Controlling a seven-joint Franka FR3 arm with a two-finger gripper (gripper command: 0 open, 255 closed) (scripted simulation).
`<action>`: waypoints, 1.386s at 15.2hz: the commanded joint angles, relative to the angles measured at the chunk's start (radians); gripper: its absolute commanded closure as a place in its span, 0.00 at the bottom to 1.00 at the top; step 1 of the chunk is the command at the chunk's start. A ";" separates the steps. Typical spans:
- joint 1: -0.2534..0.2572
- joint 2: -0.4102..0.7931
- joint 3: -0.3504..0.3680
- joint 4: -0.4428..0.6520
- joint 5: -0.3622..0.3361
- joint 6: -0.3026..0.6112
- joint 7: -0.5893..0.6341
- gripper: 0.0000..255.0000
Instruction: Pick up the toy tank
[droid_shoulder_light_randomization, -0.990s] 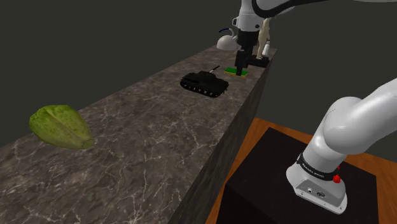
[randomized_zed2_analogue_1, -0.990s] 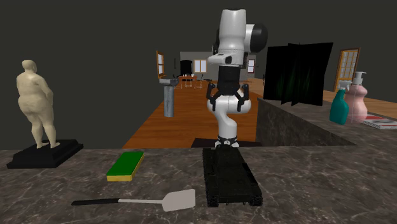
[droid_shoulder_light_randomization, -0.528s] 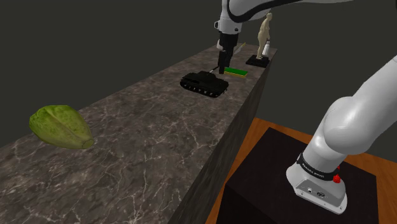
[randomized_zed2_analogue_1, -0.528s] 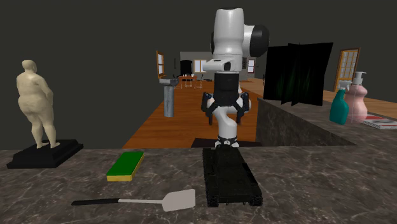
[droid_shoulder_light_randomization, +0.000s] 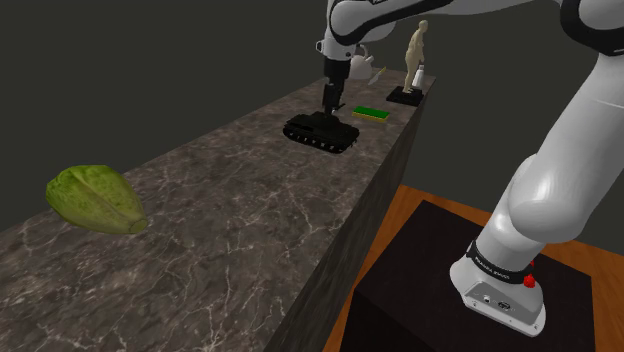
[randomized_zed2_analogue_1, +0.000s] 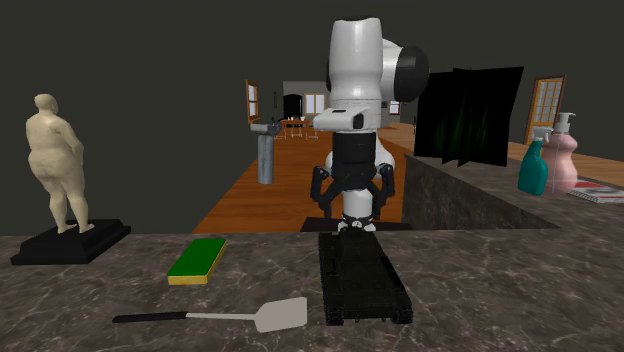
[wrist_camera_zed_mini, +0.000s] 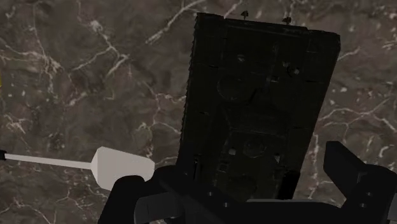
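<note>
We see the gripper (droid_shoulder_light_randomization: 328, 100) pointing down just above the toy tank (droid_shoulder_light_randomization: 321, 131), its two black fingers spread wide and clasping nothing. In the wrist view the tank's dark hull lies beneath the gap between them. The dark marble counter (droid_shoulder_light_randomization: 230, 220) runs long and narrow up the shoulder view, and the tank sits on it near its far end, close to the edge facing the stand (droid_shoulder_light_randomization: 420, 290). A green leafy head (droid_shoulder_light_randomization: 95, 198) lies well apart at the near end. Beyond the tank stands a beige figurine (randomized_zed2_analogue_1: 58, 165) on a black base. A green sponge (randomized_zed2_analogue_1: 197, 259) lies beside the tank, and a pale spatula (randomized_zed2_analogue_1: 215, 316) with a dark handle rests near both.
</note>
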 joint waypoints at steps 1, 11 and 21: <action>0.000 0.011 0.000 -0.011 0.002 0.023 -0.004 0.00; -0.001 0.019 -0.001 -0.049 0.003 0.069 -0.006 1.00; 0.000 0.008 0.000 0.004 0.001 0.004 -0.003 1.00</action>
